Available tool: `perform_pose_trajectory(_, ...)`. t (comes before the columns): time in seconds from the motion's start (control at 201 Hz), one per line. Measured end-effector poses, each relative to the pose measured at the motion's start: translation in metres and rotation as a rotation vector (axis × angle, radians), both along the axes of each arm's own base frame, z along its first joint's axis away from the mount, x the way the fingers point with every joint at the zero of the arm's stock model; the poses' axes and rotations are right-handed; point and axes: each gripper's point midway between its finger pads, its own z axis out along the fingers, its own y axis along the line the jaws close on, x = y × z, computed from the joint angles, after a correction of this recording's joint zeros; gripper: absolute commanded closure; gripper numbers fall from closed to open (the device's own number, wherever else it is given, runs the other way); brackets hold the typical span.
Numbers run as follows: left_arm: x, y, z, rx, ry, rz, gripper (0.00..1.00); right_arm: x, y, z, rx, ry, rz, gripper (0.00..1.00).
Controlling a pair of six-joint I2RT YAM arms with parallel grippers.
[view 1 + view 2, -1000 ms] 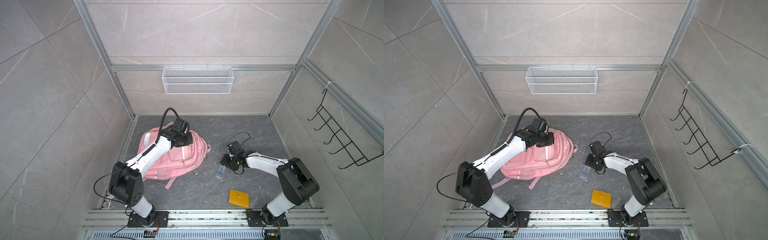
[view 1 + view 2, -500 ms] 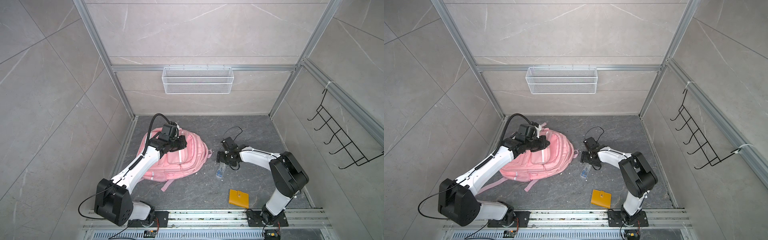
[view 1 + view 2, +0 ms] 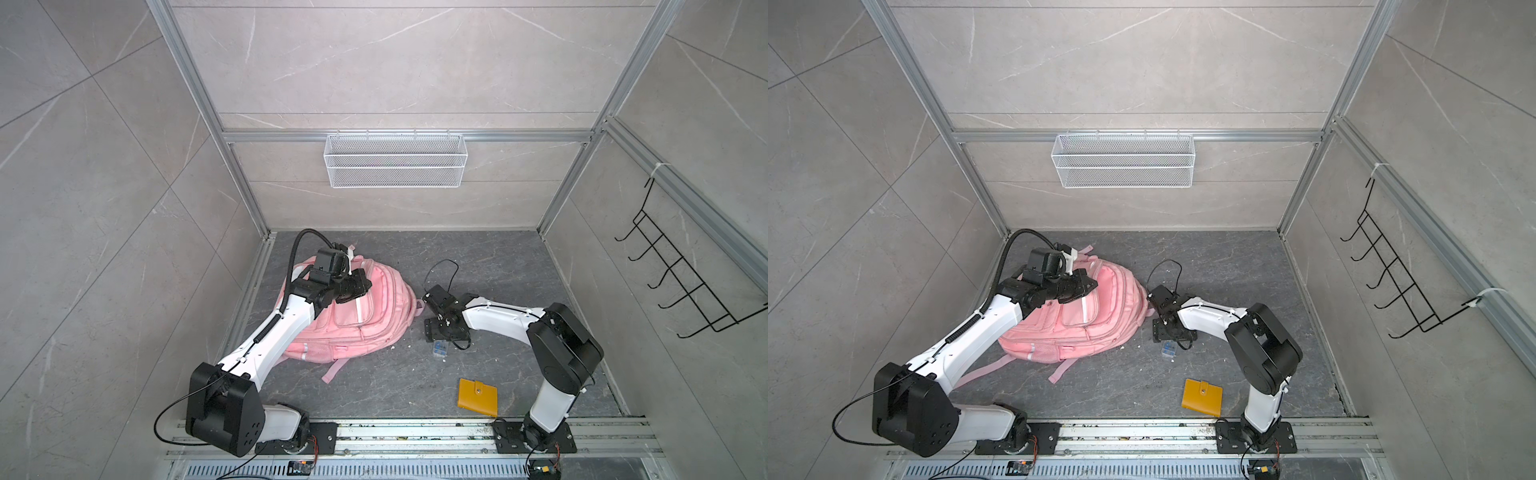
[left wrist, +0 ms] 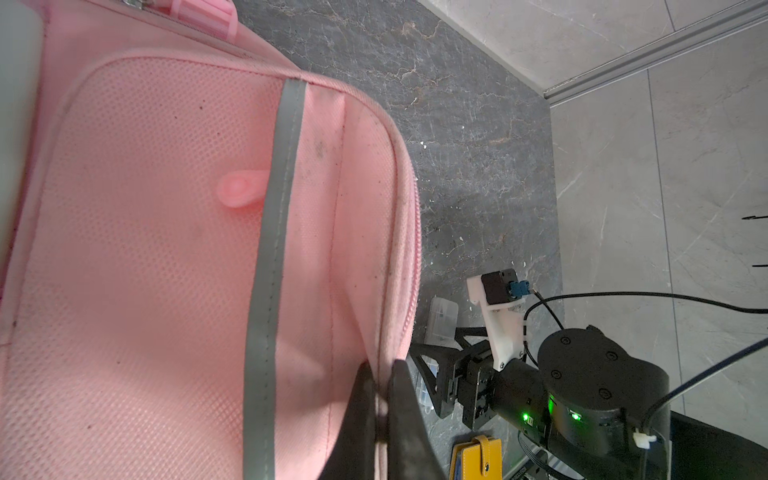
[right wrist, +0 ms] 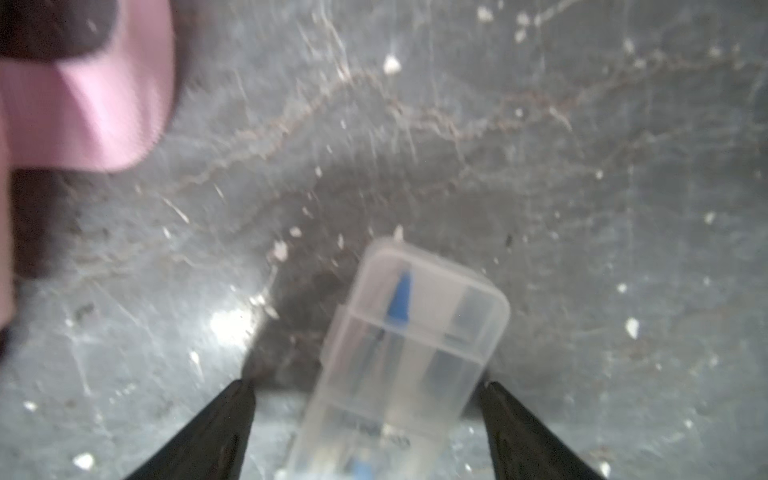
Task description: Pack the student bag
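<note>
Nearest the rail, a yellow wallet (image 3: 478,397) lay shut on the floor (image 3: 395,386), unpacked. Just beyond it sat a clear case (image 5: 407,353) with blue-tipped items inside. The right gripper (image 5: 365,384) had spread its jaws over the past second, and they stood wide to either side of the case, clear of its walls and holding nothing. That reads as a grasp being lined up, so the case was probably the next thing to go in. To its left, near the left wall, the bag (image 3: 374,320) lay front-up where it had been a second earlier, with one strap trailing toward the rail. It was soft pink, with a pale stripe (image 4: 270,249) down the front pocket, dirt marks on the fabric, and a zip (image 4: 415,270) along its edge. No opening showed in any view. The left gripper (image 4: 380,399) was pinched narrow on a fold of the bag's edge beside that zip. Its arm had swung low and stretched out over the bag since a second before. This was likely a hold to lift or steady the bag for loading. On the far wall, a wire basket (image 3: 395,166) hung.
</note>
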Motion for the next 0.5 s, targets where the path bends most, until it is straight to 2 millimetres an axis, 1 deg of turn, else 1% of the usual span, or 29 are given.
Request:
perform_pose_trajectory(0.085, 0.0, 0.0, 0.001, -0.008, 0.002, -0.004, 1.0, -0.008, -0.004, -0.001, -0.001, 0.014, -0.007, 0.23)
perform_pose_trajectory(0.194, 0.0, 0.0, 0.002, -0.016, 0.0, -0.007, 1.0, -0.011, -0.005, -0.001, 0.004, 0.014, -0.011, 0.27)
perform_pose_trajectory(0.354, 0.0, -0.001, 0.003, -0.03, 0.003, -0.016, 1.0, -0.013, -0.008, -0.002, 0.012, 0.002, -0.032, 0.44)
perform_pose_trajectory(0.498, -0.001, -0.002, 0.004, -0.038, 0.004, -0.03, 1.0, -0.013, -0.009, -0.002, 0.023, -0.015, -0.056, 0.65)
